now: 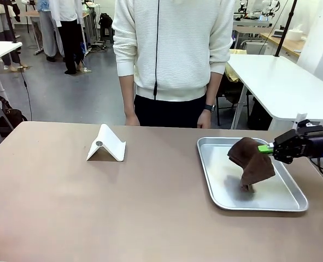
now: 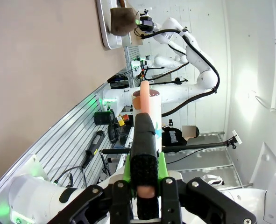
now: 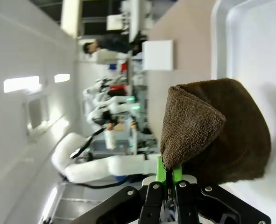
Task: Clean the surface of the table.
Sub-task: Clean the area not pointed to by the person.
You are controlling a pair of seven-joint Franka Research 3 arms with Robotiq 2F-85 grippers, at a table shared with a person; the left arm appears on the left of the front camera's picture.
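The tan-brown table [image 1: 150, 213] runs across the front view. At its right lies a silver tray [image 1: 284, 204]. My right gripper [image 1: 268, 148] is shut on the upper corner of a brown cloth [image 1: 251, 161], which hangs with its lower end touching the tray. In the right wrist view the cloth [image 3: 217, 135] drapes from the shut green pads [image 3: 168, 169] over the tray [image 3: 254, 42]. My left gripper [image 2: 145, 140] is shut on a white bottle [image 2: 147, 102] with a peach-coloured top, held beyond the table's edge [image 2: 44, 70].
A white folded stand [image 1: 105, 144] sits on the table left of centre. A person in a white sweater [image 1: 175, 49] stands at the far edge with both hands down. A white table [image 1: 281, 82] stands behind at the right.
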